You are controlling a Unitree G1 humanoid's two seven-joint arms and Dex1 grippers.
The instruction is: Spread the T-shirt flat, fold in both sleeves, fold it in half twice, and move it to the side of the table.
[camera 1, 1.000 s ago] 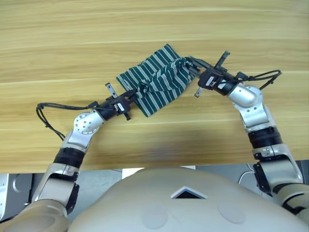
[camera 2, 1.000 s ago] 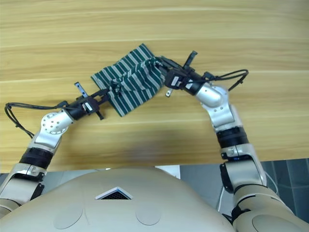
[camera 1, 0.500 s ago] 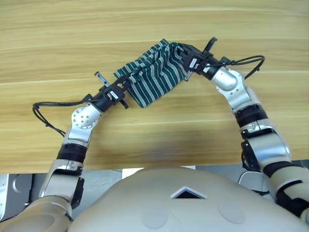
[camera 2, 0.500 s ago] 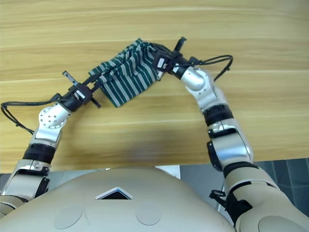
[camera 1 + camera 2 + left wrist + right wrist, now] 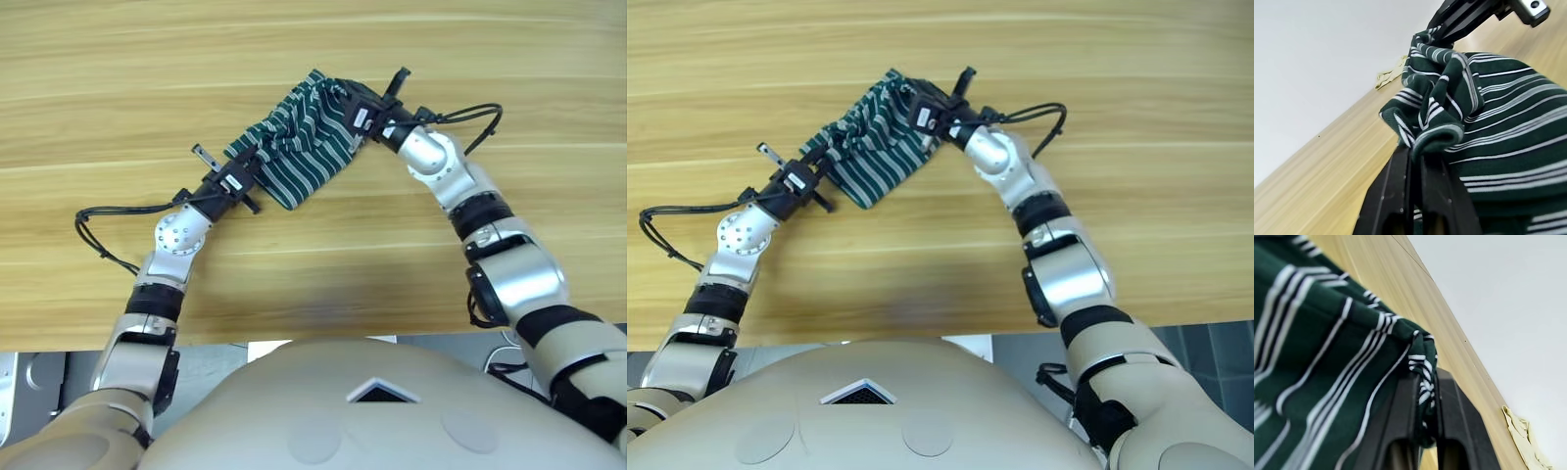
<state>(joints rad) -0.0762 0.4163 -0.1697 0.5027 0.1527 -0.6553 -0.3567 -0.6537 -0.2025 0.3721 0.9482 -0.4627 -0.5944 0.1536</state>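
Left gripper (image 5: 257, 168) and right gripper (image 5: 345, 99), both clamping the folded T-shirt (image 5: 299, 147), have carried it leftward along the table (image 5: 460, 39); likely the final move.

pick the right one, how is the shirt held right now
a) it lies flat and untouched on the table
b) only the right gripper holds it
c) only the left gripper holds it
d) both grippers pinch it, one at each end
d: the left gripper and the right gripper each have their fingers shut on a bunched edge of the striped shirt, at opposite ends of it.
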